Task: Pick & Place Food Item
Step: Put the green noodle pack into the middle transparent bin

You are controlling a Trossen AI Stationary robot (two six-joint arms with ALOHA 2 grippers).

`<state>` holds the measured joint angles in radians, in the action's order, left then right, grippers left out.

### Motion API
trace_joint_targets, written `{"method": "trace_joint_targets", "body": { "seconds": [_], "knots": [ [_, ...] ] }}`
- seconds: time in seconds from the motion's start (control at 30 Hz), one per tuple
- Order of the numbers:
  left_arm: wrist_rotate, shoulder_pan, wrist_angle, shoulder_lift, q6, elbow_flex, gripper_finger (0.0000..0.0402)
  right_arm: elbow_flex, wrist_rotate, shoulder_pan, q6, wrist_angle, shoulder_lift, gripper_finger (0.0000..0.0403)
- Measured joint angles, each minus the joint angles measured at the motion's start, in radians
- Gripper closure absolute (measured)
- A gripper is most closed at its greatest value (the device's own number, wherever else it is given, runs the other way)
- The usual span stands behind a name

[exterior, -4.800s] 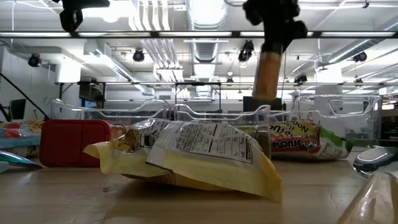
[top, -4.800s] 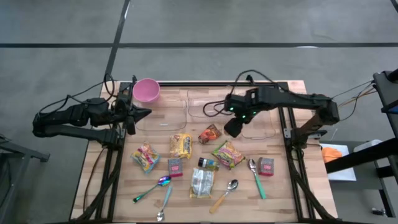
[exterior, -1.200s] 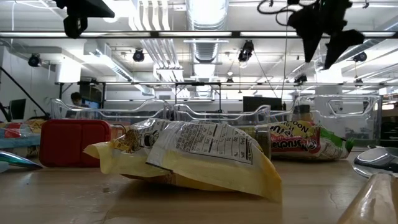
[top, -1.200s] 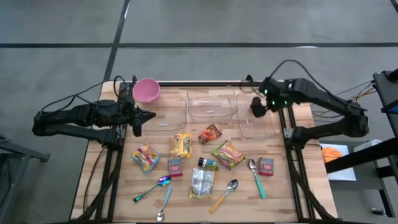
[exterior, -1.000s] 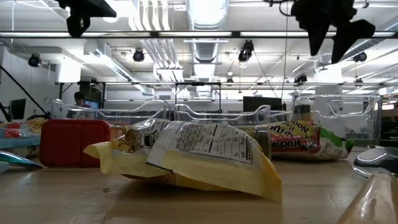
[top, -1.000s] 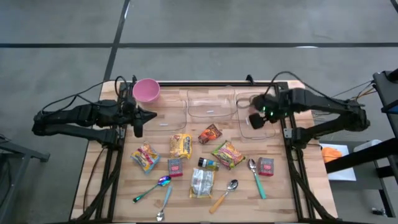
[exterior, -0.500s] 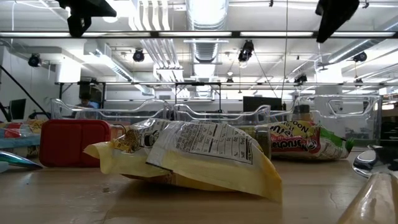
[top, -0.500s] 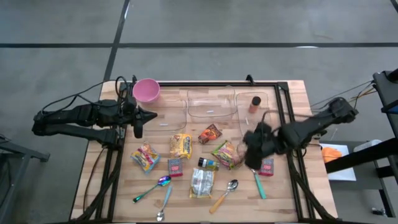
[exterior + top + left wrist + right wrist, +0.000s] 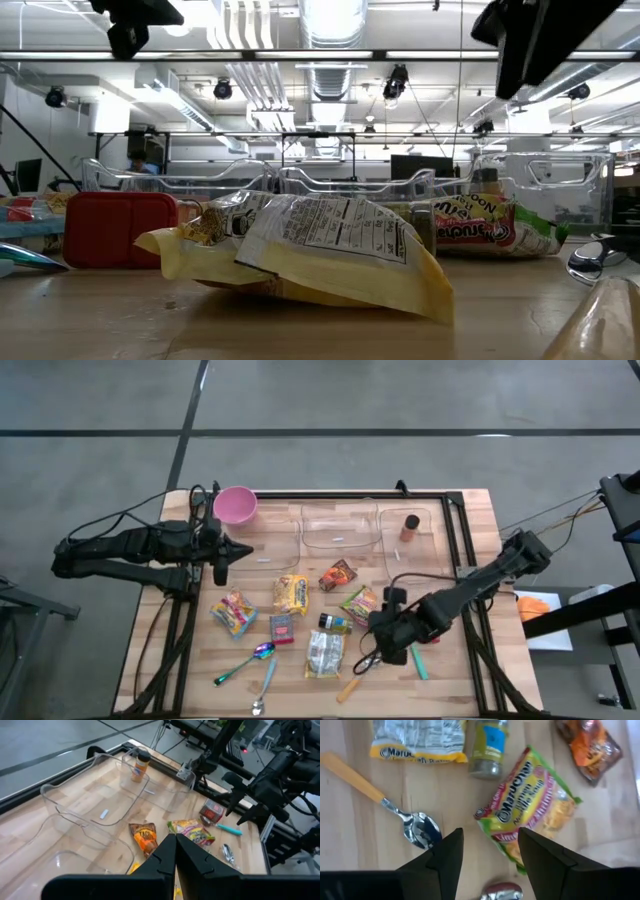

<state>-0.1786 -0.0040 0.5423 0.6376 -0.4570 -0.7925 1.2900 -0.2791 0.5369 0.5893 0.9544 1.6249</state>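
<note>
- Right end effector (image 9: 385, 645): low over the counter's (image 9: 470, 690) near half, about 5 o'clock from its centre; fingers (image 9: 547, 857) spread apart with nothing between them.
- Below the right end effector, in its wrist view: a metal spoon with an orange handle (image 9: 380, 802), bowl lying near the gap between the fingers.
- Green-and-yellow noodle packet (image 9: 530, 812): flat on the counter, just beside the spoon bowl and apart from it.
- Green spice jar (image 9: 490, 747): on its side, between the noodle packet and a yellow noodle bag (image 9: 417, 737).
- Orange snack packet (image 9: 338, 574): at 12 o'clock from the jar, near the clear bins.
- Brown-capped seasoning bottle (image 9: 410, 525): stands upright inside the right-hand clear bin (image 9: 432, 565), at the counter's far edge, about 1 o'clock.
- Left end effector (image 9: 222, 549): fingers pressed together, empty, waiting at the 9 o'clock side, just beside the pink bowl (image 9: 235, 505).
</note>
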Motion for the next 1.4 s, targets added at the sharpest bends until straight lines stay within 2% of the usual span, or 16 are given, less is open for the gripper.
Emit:
{"method": "trace_joint_targets", "body": {
  "seconds": [0.13,0.37,0.5,0.83,1.0,1.4],
  "knots": [
    [0.004,0.000,0.016,0.000,0.013,0.000,0.0383,0.000,0.001,0.000,-0.021,-0.029,0.061,0.0198],
    [0.067,0.000,0.043,0.000,0.015,0.000,0.0383,-0.001,-0.005,-0.003,-0.012,-0.031,0.140,0.0121],
    [0.069,0.000,0.062,0.000,0.015,0.000,0.0383,-0.001,-0.011,-0.003,-0.010,-0.025,0.180,0.0090],
    [0.085,-0.001,0.065,0.000,0.015,0.000,0.0383,-0.001,-0.101,-0.003,-0.026,-0.013,0.261,0.0084],
    [0.086,-0.001,0.065,0.000,0.015,0.000,0.0383,-0.001,-0.114,-0.003,-0.026,-0.007,0.288,0.0128],
    [0.086,-0.001,0.078,0.000,0.015,0.000,0.0383,0.000,-0.064,-0.003,-0.020,-0.020,0.312,0.0326]
  ]
}}
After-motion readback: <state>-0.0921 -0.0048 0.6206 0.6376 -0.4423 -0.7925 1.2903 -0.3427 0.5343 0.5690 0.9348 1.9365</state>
